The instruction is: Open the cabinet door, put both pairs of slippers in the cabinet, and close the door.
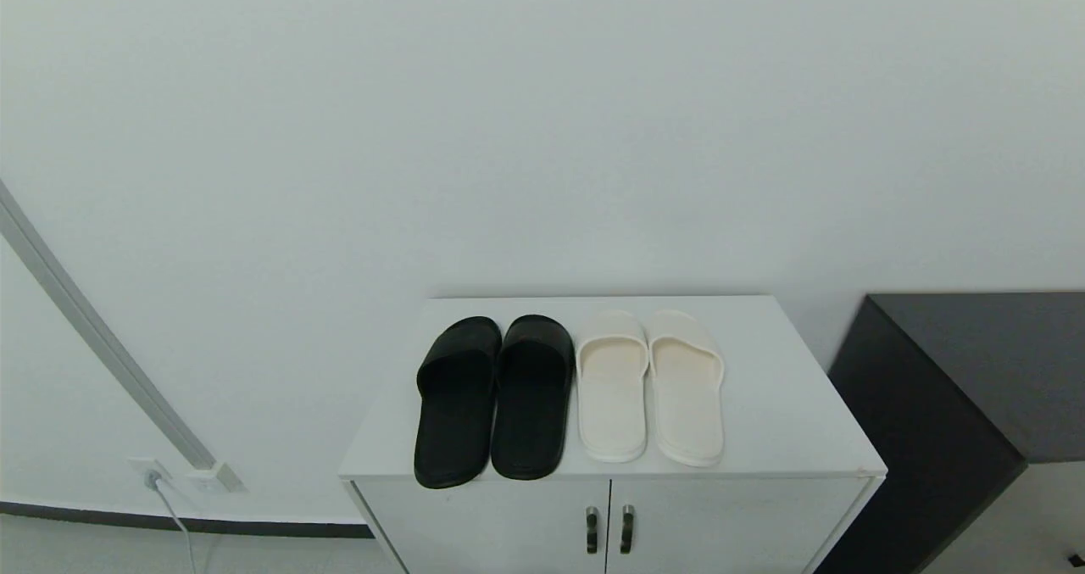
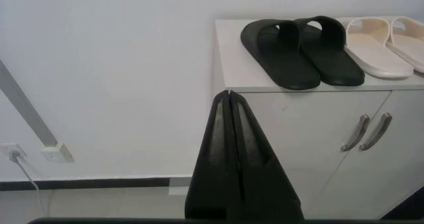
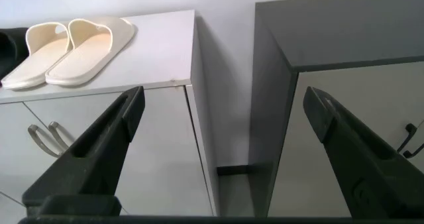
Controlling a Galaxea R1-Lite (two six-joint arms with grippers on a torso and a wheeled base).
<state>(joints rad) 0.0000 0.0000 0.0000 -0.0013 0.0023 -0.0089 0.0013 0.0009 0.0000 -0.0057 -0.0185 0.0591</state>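
Note:
A white cabinet (image 1: 763, 421) stands against the wall with both doors shut and two metal handles (image 1: 607, 529) at the middle seam. On its top lie a black pair of slippers (image 1: 496, 398) on the left and a white pair of slippers (image 1: 651, 385) on the right, toes toward the wall. My left gripper (image 2: 229, 98) is shut with nothing in it, low and left of the cabinet's front left corner (image 2: 222, 88). My right gripper (image 3: 222, 108) is open and empty, low beside the cabinet's right side (image 3: 199, 151). The white slippers (image 3: 66, 48) and handles (image 3: 43, 138) show there too.
A dark grey cabinet (image 1: 958, 404) stands close to the right of the white one, with a narrow gap (image 3: 232, 138) between them. On the left wall a slanted cable duct (image 1: 93, 328) runs down to a socket (image 1: 153, 475) with a white cord.

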